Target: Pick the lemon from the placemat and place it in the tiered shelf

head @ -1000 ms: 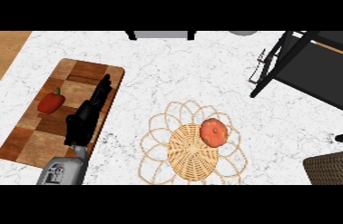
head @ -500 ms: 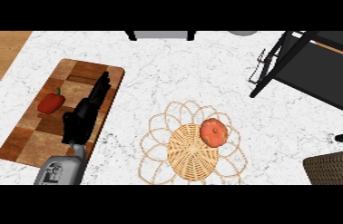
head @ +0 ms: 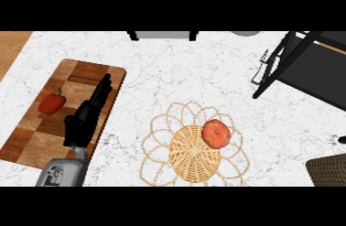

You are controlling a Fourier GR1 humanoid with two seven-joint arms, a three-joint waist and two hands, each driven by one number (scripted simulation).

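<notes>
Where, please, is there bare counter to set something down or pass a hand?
The widest bare patch lies between the cutting board, the placemat and the shelf. Another runs right of the placemat, below the shelf, toward the basket. The board is crowded: the left hand and a red pepper.

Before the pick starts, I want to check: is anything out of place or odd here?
Nothing is spilled or tipped. One oddity: the fruit on the woven placemat looks orange-red, not lemon yellow. The left hand lies open over the cutting board.
</notes>
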